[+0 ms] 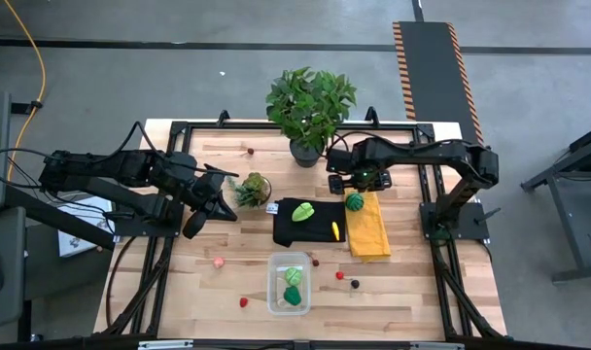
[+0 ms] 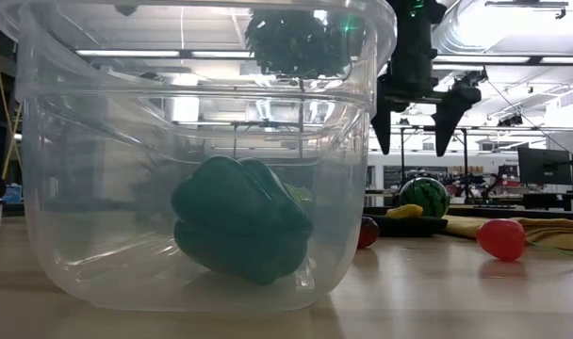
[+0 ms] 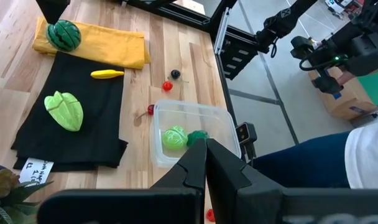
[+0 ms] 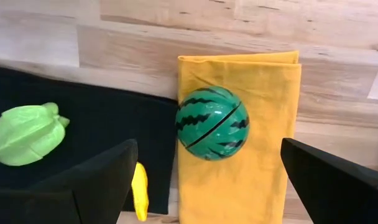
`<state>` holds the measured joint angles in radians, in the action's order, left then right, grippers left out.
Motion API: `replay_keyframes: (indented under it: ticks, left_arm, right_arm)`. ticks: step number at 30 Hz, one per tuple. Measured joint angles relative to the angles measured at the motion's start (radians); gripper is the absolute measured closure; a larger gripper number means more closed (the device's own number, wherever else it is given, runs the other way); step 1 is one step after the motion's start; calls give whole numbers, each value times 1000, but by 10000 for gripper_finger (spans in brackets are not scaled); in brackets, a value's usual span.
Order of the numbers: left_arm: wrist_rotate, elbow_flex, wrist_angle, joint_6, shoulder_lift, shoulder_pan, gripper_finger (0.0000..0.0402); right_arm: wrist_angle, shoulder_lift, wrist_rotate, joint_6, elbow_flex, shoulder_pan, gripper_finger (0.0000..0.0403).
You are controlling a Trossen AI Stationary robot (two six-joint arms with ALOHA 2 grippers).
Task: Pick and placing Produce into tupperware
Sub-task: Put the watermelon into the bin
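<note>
Clear plastic tupperware (image 1: 289,285) at the high view's bottom centre holds two green toy vegetables (image 1: 293,287), while my right pincer (image 4: 204,186), spread wide and empty, hovers over the striped green toy watermelon (image 4: 212,122) on the folded yellow cloth (image 4: 251,180), other produce being left on the table (image 1: 179,292).

I am working in an industrial lab; bare grey concrete floor (image 1: 179,78); striped black-and-orange floor ramp (image 1: 434,68); long ceiling strip lights (image 2: 145,54); a light slatted wooden worktable (image 1: 402,292) on a black metal frame (image 1: 193,126).
</note>
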<state>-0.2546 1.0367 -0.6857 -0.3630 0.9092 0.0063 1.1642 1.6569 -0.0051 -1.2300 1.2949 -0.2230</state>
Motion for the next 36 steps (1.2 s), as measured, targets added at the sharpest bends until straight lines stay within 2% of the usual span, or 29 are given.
replay_keyframes:
  ticks: [28, 36]
  left_arm:
    - [0, 0, -21, 19, 0, 0, 401]
    - [-8, 0, -22, 18, 0, 0, 401]
  right_arm:
    - [-48, 1, 43, 30, 0, -10, 18]
    - [-32, 56, 19, -2, -2, -13, 18]
